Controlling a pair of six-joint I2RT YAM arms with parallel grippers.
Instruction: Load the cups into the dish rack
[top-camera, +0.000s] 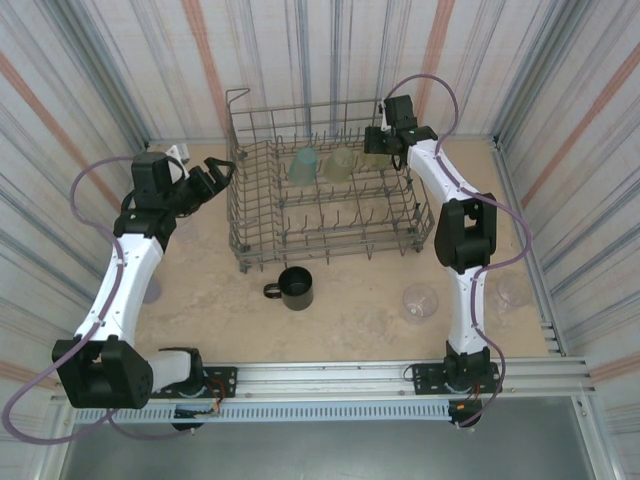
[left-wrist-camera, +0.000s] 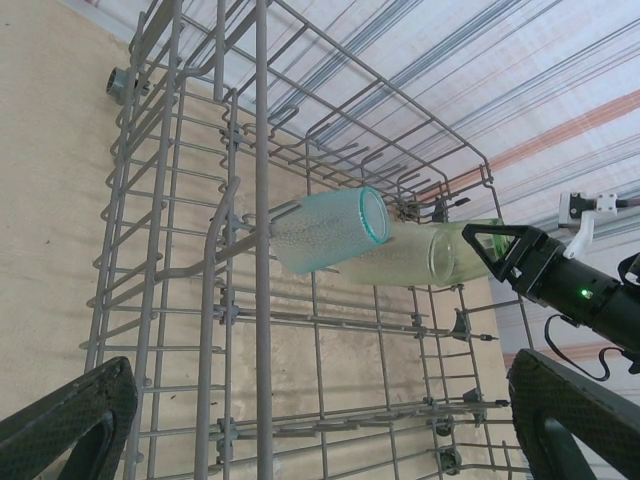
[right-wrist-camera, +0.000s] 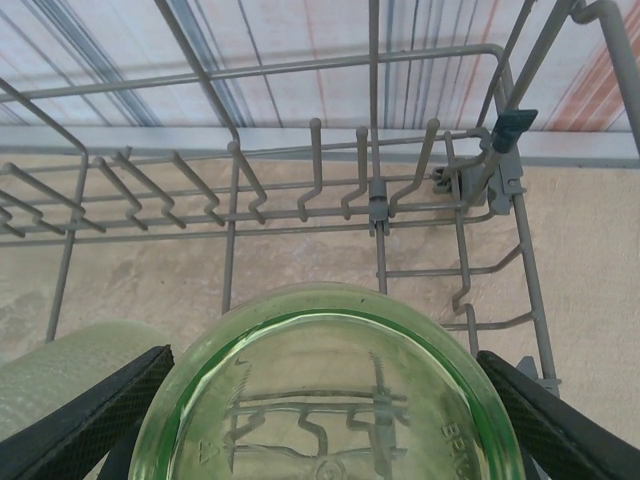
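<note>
rack: stands on the tabletop at the middle of the far edge, long sides parallel to that edge.

right gripper: over the rack's far right corner. jaws are part-way apart and clamped on a green cup. in the right wrist view one finger lies against each side of the cup. upright tines and the rack's wall wires stand directly beyond the cup.

second green cup: in the rack's far row, just left of the held cup.

teal cup: same row, one place further left. in the left wrist view it lies tilted and overlaps the second green cup; actual contact cannot be told.

left gripper: outside the rack, near its far left corner. jaws are spread fully wide and hold nothing. the wires of the rack's left wall stand between this gripper and the teal cup.

mug: upright on the tabletop, just outside the rack's near side, handle toward the left edge.

pale purple cup: on the tabletop right of the mug, just beside the right arm.

clear cup: on the tabletop near the right edge, on the other side of the right arm.
</note>
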